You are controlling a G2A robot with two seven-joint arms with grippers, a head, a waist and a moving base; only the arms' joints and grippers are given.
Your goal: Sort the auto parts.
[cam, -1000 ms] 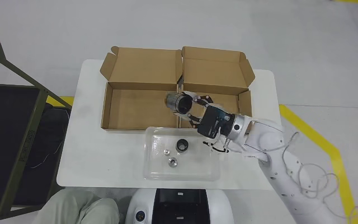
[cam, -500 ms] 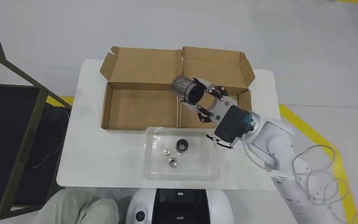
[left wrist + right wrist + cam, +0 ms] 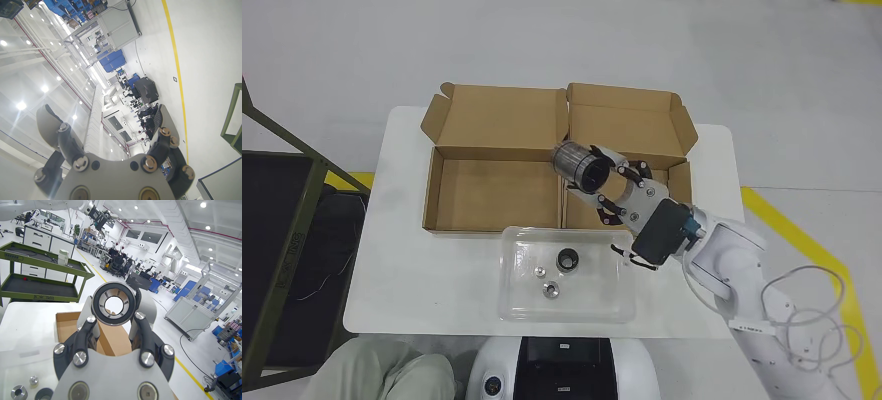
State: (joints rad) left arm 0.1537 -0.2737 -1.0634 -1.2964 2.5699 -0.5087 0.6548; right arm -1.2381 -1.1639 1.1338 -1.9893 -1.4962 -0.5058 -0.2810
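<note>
Your right gripper (image 3: 588, 170) is closed tight on the ring (image 3: 575, 163), up in the air over the left wall of the right box (image 3: 679, 186). You are mid-carry, I think. Next, move it over the box floor, lower it, then let go.

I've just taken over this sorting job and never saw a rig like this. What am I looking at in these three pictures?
It is a two-armed robot at a white table. The top view looks down from above its arms. There the right gripper holds a metal ring above two open boxes, one beside the other. A clear tray nearer the robot holds three small metal parts. The right wrist view looks along that gripper, shut on the ring. The left wrist view shows the left gripper, open and empty, pointing into the room.
</note>
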